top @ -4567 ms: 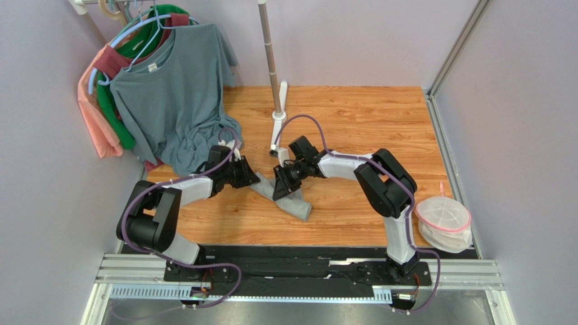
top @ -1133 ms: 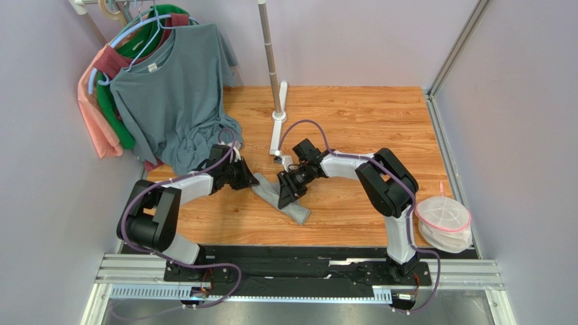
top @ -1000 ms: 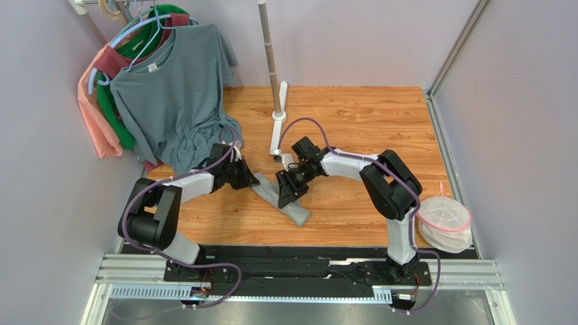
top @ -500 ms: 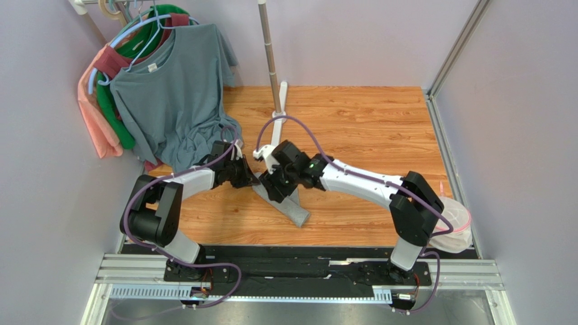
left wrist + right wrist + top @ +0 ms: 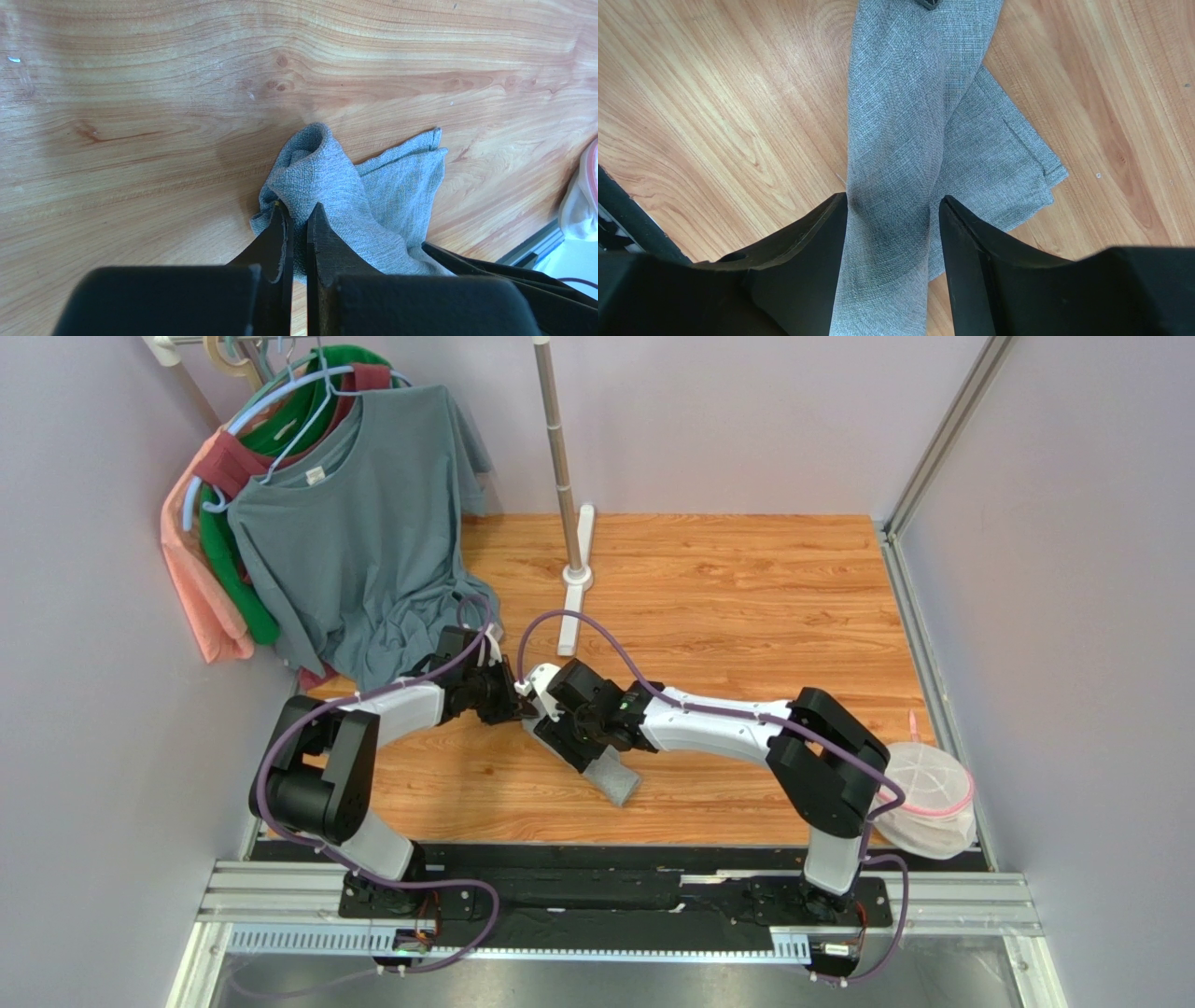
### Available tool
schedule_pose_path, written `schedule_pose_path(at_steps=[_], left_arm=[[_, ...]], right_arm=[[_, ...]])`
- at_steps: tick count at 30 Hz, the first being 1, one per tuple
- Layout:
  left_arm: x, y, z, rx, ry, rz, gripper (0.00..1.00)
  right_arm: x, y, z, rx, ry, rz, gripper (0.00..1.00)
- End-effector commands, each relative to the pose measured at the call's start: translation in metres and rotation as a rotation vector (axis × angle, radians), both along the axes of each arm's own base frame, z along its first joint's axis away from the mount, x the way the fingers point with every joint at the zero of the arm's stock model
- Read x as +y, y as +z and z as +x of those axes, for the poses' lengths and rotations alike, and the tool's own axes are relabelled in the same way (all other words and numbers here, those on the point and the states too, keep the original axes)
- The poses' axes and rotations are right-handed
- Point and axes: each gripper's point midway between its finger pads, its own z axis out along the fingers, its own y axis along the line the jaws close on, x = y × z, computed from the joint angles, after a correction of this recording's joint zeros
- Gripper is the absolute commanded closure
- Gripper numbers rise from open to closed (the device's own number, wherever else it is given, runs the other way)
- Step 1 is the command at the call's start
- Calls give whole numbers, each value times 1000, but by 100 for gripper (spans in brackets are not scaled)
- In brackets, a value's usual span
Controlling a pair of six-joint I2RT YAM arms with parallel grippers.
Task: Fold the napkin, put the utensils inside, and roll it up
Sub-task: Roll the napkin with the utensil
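Left gripper (image 5: 295, 208): jaws all but closed, only a sliver between them. Tips sit on the near corner of the napkin (image 5: 351, 189); can't tell if any cloth is nipped between them. Just ahead of the tips the cloth bunches into a raised fold, and the rest spreads flat to the gripper's right.

Right gripper (image 5: 892, 201): jaws wide apart, straddling the napkin's long rolled strip. The strip runs straight out ahead between the fingers (image 5: 808, 245) and nearly fills the gap; cloth not visibly squeezed. A flatter layer of napkin sticks out from under the strip to the gripper's right.

Top view: the left gripper is at the napkin's far-left end, the right one over the strip's middle, on the wood table (image 5: 730, 588). The napkin's other end trails back past the right gripper toward the arm bases.
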Motion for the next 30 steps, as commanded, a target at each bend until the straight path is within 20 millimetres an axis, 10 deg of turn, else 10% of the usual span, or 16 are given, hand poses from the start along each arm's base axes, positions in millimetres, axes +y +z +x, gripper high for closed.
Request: schedule_pose_path(at_steps=[1,13,30], left_arm=[[3,-3,-2,23,-16,24,100],[3,-4,-3,28,-19,24,100],[2,-2,-3,25,-23,24,100]], right_arm=[[9,15,10,-90,7,43,46],[19,41,1,-203,23,48,44],[25,4,-3,-186,50,-42,45]])
